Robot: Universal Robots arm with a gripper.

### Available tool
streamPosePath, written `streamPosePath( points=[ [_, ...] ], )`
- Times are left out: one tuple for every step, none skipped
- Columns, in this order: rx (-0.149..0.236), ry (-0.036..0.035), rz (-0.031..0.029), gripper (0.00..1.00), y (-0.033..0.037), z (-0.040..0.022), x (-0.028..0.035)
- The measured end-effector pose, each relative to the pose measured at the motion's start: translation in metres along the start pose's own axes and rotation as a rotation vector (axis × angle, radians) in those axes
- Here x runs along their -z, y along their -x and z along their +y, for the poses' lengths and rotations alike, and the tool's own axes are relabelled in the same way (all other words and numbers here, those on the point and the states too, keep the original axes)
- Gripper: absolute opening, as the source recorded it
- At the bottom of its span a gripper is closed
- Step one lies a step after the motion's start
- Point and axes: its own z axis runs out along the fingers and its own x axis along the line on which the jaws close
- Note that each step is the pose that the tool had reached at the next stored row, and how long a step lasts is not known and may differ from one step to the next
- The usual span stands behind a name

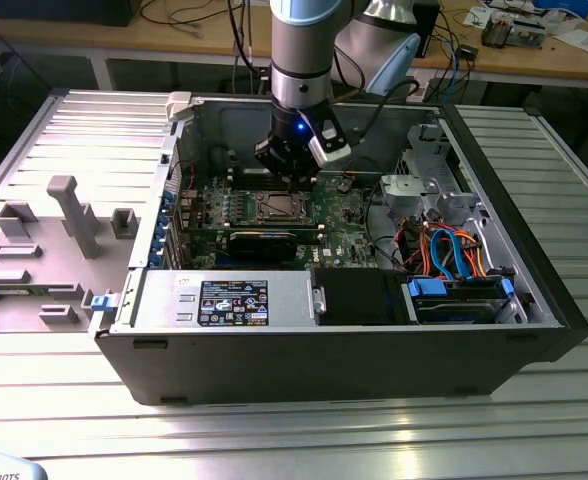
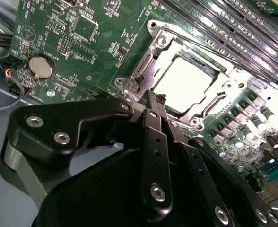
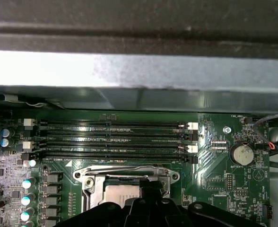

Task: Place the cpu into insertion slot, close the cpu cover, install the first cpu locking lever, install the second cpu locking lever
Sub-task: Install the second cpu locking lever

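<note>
The cpu (image 2: 180, 78) lies flat in the insertion slot (image 1: 277, 207), its metal top shining brightly. The silver cpu cover (image 2: 163, 41) lies down around it as a frame, and a thin locking lever (image 2: 140, 71) runs along one side of the socket. My gripper (image 2: 154, 100) is shut, its black fingers (image 2: 154, 151) meeting at a point right at the socket's edge beside the lever's end; I cannot tell whether they touch it. In the first wrist view the gripper (image 3: 151, 186) overlaps the cover's rim (image 3: 125, 169). In the exterior view the gripper (image 1: 294, 180) hovers just behind the socket.
Long memory slots (image 3: 115, 142) run beside the socket. A coin battery (image 2: 40, 66) sits on the green board. A black expansion card (image 1: 264, 240), power supply (image 1: 224, 298) and drive cage with blue cables (image 1: 454, 262) fill the case. A grey fixture tray (image 1: 44, 240) lies at the exterior view's left.
</note>
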Motion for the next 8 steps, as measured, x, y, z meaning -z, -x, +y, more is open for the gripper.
streamPosePath(
  points=[
    [0.000, 0.0000, 0.0000, 0.11, 0.0000, -0.0002, 0.0000],
    [0.000, 0.0000, 0.0000, 0.11, 0.0000, -0.0003, 0.0000],
    [0.000, 0.0000, 0.0000, 0.11, 0.0000, -0.0003, 0.0000],
    [0.000, 0.0000, 0.0001, 0.11, 0.0000, -0.0006, 0.0000],
    [0.000, 0.0000, 0.0001, 0.11, 0.0000, -0.0009, 0.0001],
    [0.000, -0.0001, 0.0000, 0.11, 0.0000, -0.0009, 0.0001],
    [0.000, 0.0000, 0.0000, 0.11, 0.0000, -0.0010, 0.0001],
    [0.000, 0.0000, 0.0000, 0.11, 0.0000, -0.0010, 0.0001]
  ],
)
